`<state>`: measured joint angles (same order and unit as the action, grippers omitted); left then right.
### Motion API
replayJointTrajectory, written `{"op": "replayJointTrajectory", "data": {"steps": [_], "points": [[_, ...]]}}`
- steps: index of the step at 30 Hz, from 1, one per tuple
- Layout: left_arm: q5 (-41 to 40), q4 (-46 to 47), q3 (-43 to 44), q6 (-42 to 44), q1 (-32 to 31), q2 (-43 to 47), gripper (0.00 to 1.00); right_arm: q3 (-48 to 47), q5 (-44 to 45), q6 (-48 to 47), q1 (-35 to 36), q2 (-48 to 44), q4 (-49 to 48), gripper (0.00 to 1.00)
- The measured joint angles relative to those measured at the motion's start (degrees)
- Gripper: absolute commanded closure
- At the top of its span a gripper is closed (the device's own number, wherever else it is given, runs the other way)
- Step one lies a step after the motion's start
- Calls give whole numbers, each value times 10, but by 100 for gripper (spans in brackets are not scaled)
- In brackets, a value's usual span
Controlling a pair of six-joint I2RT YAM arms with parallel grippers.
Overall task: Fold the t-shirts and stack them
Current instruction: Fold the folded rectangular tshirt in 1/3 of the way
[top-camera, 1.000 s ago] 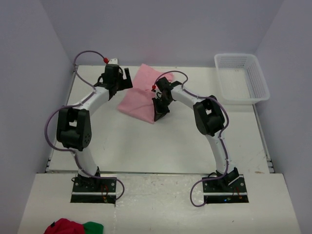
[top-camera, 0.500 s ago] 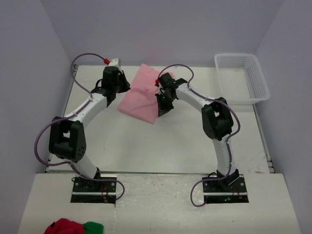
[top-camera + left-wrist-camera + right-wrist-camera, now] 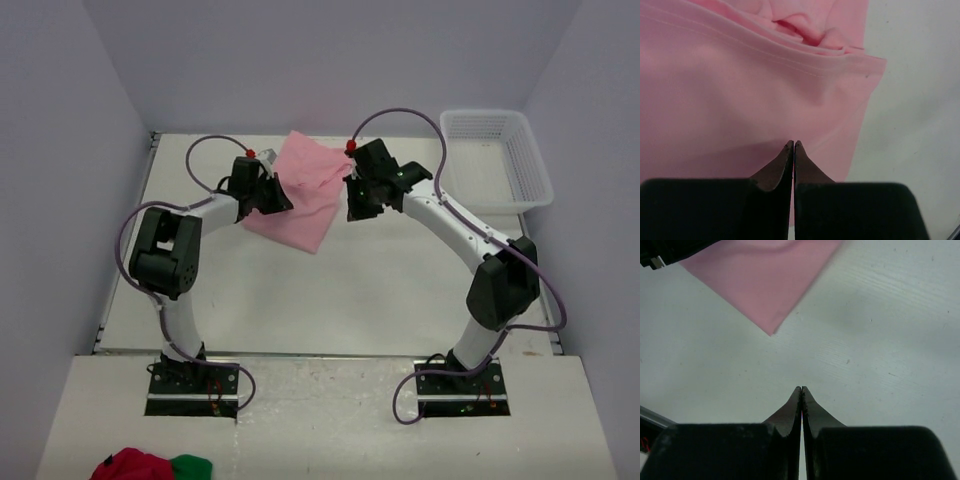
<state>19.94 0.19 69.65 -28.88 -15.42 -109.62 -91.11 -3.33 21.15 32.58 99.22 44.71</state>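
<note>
Left claw (image 3: 272, 196) and right claw (image 3: 356, 208), both clenched, flank one pink t-shirt (image 3: 305, 205) at 12 o'clock. One basket (image 3: 498, 206) stands at 2 o'clock.

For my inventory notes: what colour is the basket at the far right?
White; the basket shows best in the top external view.
</note>
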Motion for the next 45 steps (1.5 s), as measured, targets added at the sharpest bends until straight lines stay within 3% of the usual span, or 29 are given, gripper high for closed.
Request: {"op": "replayJointTrajectory", "data": {"steps": [7,15,31,38,45], "points": [[2,3,2,-1,0,-66,100,49,9,3,0,5,-2,100],[-3,51,-26,-24,-13,-66,100,64,9,6,-5,5,-11,100],[-19,125,-213,-161,-209,52,100,157,9,35,-10,-33,-37,100],[-55,117,-277,-194,-254,136,100,222,8,37,-12,-39,-63,100],[-101,85,-282,-190,-273,231,100,223,-7,36,-16,-9,-95,100]]}}
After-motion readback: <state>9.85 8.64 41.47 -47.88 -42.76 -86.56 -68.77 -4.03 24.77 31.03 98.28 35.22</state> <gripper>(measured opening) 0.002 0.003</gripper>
